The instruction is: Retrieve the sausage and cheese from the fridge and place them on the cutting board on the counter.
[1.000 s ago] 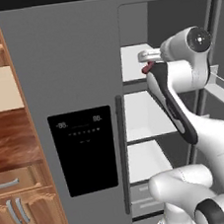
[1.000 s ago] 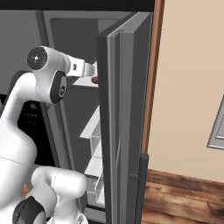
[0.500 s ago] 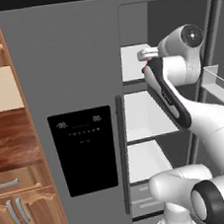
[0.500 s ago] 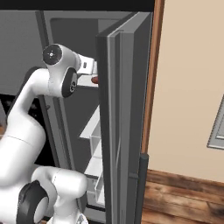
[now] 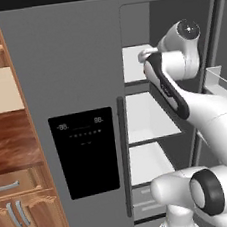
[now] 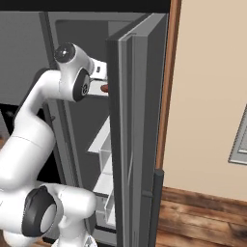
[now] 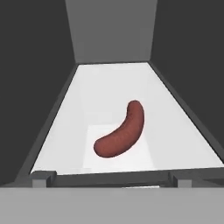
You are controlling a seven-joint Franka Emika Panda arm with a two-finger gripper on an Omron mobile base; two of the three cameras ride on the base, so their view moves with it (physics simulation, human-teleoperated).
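Observation:
The sausage (image 7: 120, 131), a dark red-brown curved link, lies on a white upper shelf (image 7: 105, 87) inside the grey fridge (image 5: 69, 65). In the hand view my gripper (image 7: 111, 178) is open just in front of it, fingertips spread wide at the shelf's front edge and nothing between them. From the right base view the sausage (image 6: 103, 88) shows as a small red spot beside the open fridge door (image 6: 137, 120), just below my hand. The reddish-brown counter (image 5: 8, 143) lies to the fridge's left. The cheese and the cutting board are out of view.
The fridge's left door with its black dispenser panel (image 5: 87, 151) is closed. Dark walls flank the shelf closely on both sides. More white shelves (image 5: 146, 119) and drawers (image 5: 144, 200) sit lower down. A door bin (image 5: 217, 80) juts out at the right.
The arm has stretched deeper into the fridge toward the upper shelf, its elbow rising a little. The sausage has not moved and the gripper stays open.

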